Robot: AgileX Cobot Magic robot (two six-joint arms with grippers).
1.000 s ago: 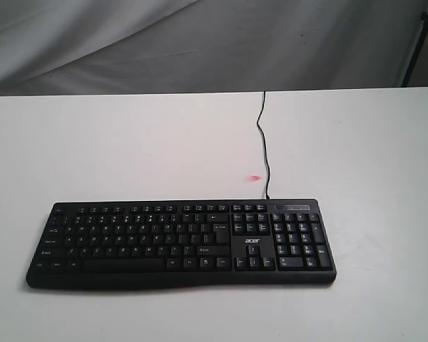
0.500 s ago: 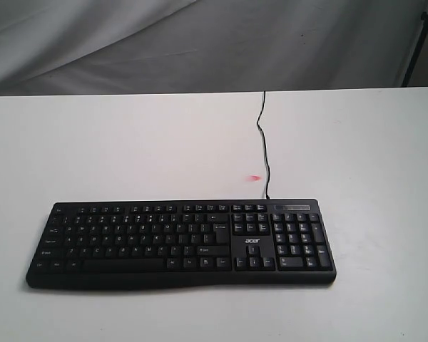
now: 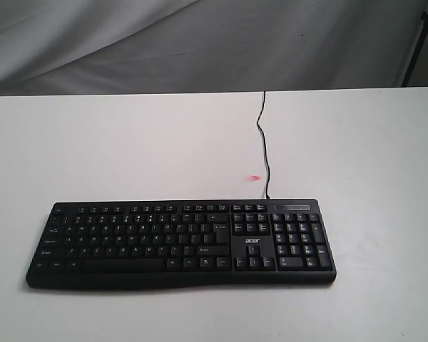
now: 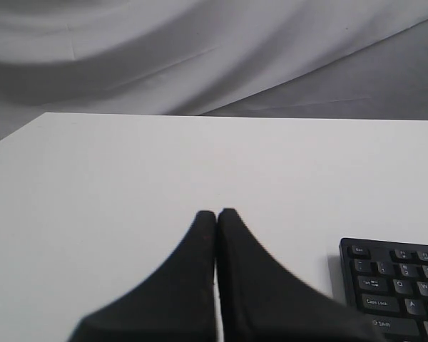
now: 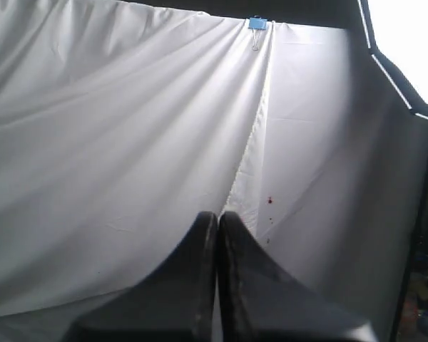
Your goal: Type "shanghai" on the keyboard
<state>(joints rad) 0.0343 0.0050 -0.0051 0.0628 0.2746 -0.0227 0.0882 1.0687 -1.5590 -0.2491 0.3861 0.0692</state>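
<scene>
The black keyboard lies flat near the front of the white table, number pad and "acer" logo toward its right end. Its thin black cable runs from the back edge to the table's far edge. Neither arm shows in the exterior view. My left gripper is shut with nothing in it, over bare table off the keyboard's Esc corner. My right gripper is also shut and empty, facing the white cloth backdrop; no keyboard shows in its view.
A small red light spot lies on the table just behind the keyboard, beside the cable. Grey-white cloth hangs behind the table. A blue clip pins the cloth. A dark stand leg rises at the far right.
</scene>
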